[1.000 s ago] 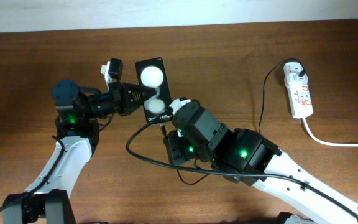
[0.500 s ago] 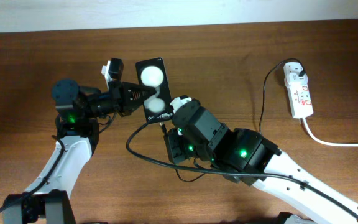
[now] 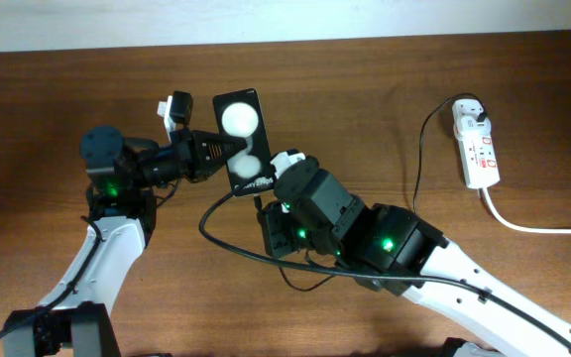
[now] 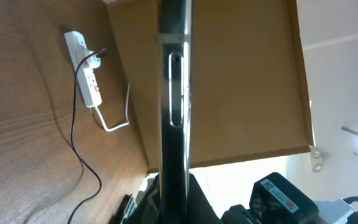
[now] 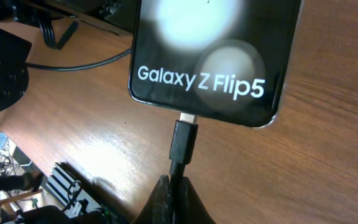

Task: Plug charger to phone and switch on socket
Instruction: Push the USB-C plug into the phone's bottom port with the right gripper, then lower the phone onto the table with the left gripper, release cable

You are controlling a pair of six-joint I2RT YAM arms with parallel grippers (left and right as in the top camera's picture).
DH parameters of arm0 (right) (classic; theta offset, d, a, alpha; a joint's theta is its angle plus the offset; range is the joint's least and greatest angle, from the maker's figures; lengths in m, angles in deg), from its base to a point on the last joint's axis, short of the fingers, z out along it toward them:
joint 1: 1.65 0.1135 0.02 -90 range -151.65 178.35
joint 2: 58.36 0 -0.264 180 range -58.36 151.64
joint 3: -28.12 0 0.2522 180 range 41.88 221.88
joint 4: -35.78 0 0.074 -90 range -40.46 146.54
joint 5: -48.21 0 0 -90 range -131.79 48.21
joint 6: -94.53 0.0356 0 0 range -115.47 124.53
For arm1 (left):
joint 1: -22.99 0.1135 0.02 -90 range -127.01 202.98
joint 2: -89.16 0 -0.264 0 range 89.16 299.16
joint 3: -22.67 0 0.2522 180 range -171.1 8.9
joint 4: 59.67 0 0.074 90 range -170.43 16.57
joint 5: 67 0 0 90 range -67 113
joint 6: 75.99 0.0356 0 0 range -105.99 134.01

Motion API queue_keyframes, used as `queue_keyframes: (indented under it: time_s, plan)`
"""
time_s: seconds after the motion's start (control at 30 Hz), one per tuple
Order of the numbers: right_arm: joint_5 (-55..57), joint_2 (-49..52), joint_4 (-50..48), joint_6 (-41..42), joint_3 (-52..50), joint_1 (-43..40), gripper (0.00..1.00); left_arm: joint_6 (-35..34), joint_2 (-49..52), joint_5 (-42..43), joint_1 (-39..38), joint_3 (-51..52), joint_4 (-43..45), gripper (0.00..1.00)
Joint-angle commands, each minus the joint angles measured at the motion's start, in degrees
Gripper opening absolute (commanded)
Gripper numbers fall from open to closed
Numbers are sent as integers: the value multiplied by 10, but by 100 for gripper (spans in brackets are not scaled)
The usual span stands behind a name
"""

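phone point(image 5: 210, 56): glossy black glass | table point(image 3: 365, 89): grained wood | socket point(image 3: 480, 151): smooth white plastic | charger point(image 5: 184, 142): matt black

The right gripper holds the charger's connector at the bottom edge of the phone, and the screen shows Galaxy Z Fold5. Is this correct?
Not quite: the screen of the phone reads Galaxy Z Flip5, not Fold5, as the right wrist view shows. The right gripper does hold the charger's connector at its bottom edge.

Phone point(image 3: 242, 134) left of centre, toward the far edge of the table point(image 3: 365, 89). Left gripper point(image 3: 228, 147) on its left side, right gripper point(image 5: 174, 190) before its near end. Charger point(image 5: 184, 140) tip touches that end. Socket point(image 3: 478, 147) near the far right corner, well apart. Its cord point(image 3: 523, 223) trails to the right edge.
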Motion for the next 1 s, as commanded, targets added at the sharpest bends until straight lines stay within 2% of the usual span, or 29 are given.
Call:
queue_keyframes:
  time_s: [0.0, 0.1, 0.2, 0.3, 0.33, 0.4, 0.43, 0.5, 0.57, 0.63, 0.67, 0.7, 0.77, 0.87, 0.97]
  plan:
    - [60, -11, -36, 0, 12, -9, 4, 0, -7, 72, -8, -2, 3, 0]
    - [73, -11, -49, -5, 12, -9, 4, -4, -7, 114, -9, -2, 3, 0]
    - [83, -4, -49, -17, 12, -9, 4, -30, -10, 120, -9, -2, 3, 0]
    - [83, 2, -56, -17, 12, -9, 5, -25, -15, 120, -9, -2, 7, 0]
    - [83, 2, -57, -17, 12, -9, 6, -2, -15, 120, -9, -2, 18, 0]
    - [61, 1, -40, -17, 12, -9, 25, 43, -15, 117, -8, -2, 18, 0]
    - [45, 0, -37, -17, 12, -9, 31, 47, -15, 110, -8, -2, 18, 0]
    - [7, -4, -26, -17, 12, -9, 39, 70, -15, 80, -8, -2, 18, 0]
    - [7, 1, 10, -16, 12, 6, 39, 70, -15, 17, -8, -2, 17, 0]
    - [48, 13, 21, -12, 12, 41, 56, 68, -15, -49, -8, -2, 13, 0]
    - [88, 19, 30, 1, 12, 49, 57, 49, -15, -57, -8, -2, 13, 0]
    - [108, 24, 33, 14, 12, 48, 56, 28, -15, -57, -8, -2, 13, 0]
    - [116, 33, 25, 18, 12, 48, 40, 19, -15, -52, -8, -2, 13, 0]
    - [162, 34, 21, 18, 12, 48, 23, 19, -15, -3, -8, -2, 13, 0]
    - [162, 34, 2, 17, 12, 47, 4, 19, -15, 37, -9, -2, 13, 0]
